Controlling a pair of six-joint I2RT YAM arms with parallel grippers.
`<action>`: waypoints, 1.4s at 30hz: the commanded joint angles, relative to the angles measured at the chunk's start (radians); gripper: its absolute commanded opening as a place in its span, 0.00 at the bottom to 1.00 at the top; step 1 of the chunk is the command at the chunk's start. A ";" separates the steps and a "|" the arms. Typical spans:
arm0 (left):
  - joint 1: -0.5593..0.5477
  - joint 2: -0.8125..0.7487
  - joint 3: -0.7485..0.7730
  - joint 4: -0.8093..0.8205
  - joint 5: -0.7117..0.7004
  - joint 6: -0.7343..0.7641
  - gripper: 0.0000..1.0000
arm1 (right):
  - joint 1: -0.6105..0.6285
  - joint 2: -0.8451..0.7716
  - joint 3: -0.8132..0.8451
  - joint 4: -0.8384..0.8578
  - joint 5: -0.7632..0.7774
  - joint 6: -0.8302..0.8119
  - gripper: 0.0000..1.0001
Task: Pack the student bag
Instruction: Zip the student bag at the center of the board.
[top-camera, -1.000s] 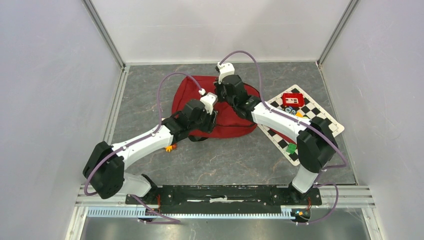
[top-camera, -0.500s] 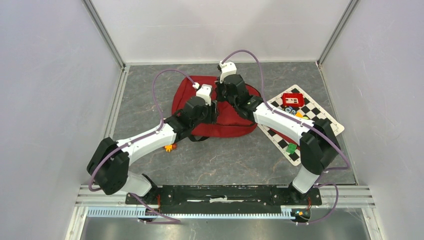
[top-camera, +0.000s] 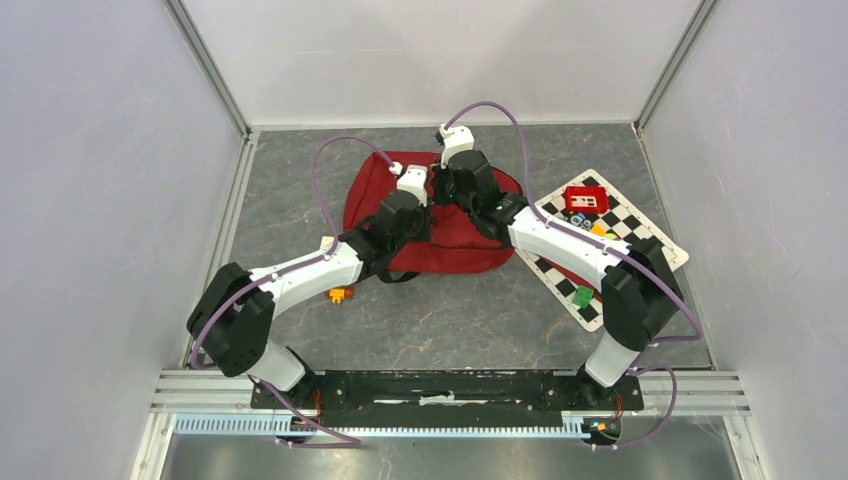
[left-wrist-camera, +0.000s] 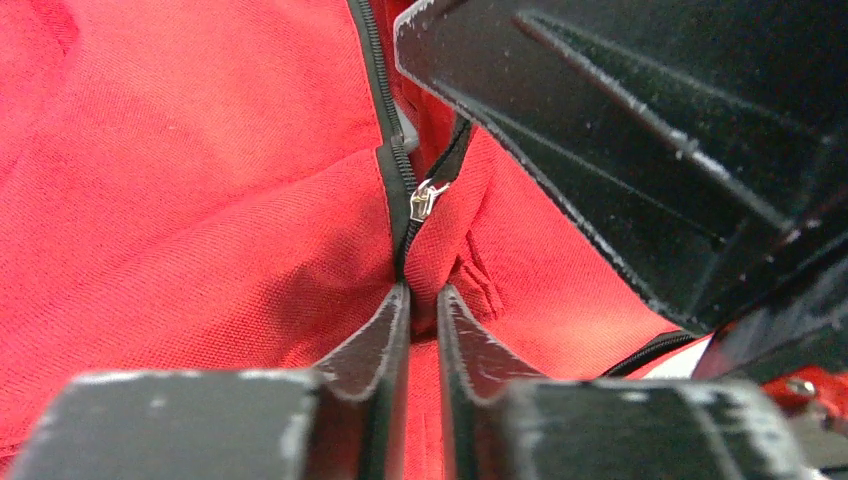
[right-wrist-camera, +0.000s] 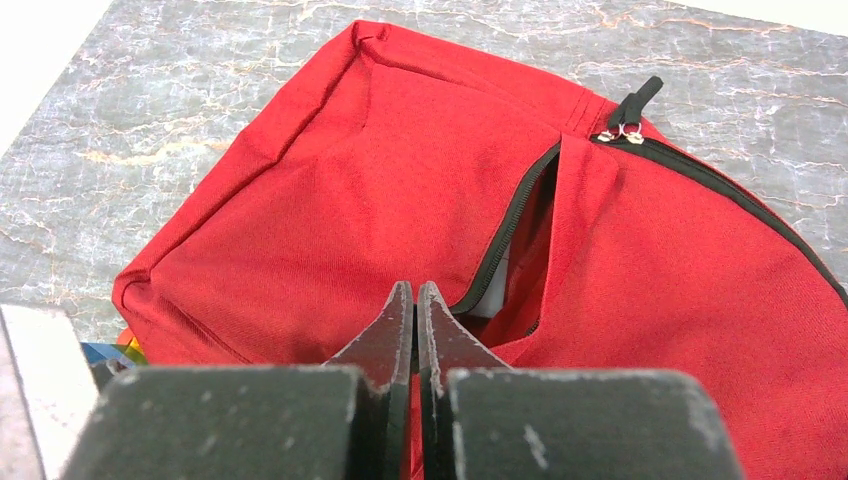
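The student bag, dark red, lies flat at mid-table with both arms reaching over its top. In the left wrist view a silver zip slider sits on the front pocket's black zip. My left gripper is pinching a fold of red fabric just below it. A black zip tape runs from the slider up along the pocket's opened edge. My right gripper is shut at the lower end of the partly open pocket zip.
A chequered board lies right of the bag with a small red box and small coloured pieces on it. A green piece sits at its near edge. An orange piece lies by the left forearm. Grey walls enclose the table.
My left arm has pushed farther over the bag toward the right gripper, and its jaws have narrowed onto the fabric. The right arm has stayed put.
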 joint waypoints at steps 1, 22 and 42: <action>0.003 0.013 0.040 0.079 -0.029 0.009 0.09 | -0.007 -0.036 0.000 0.026 0.006 0.001 0.00; 0.000 -0.141 -0.180 -0.139 0.196 0.240 0.02 | -0.033 0.191 0.199 0.038 0.150 -0.080 0.00; 0.025 -0.042 0.147 -0.310 0.299 0.098 0.45 | -0.070 0.269 0.300 0.072 0.039 -0.109 0.00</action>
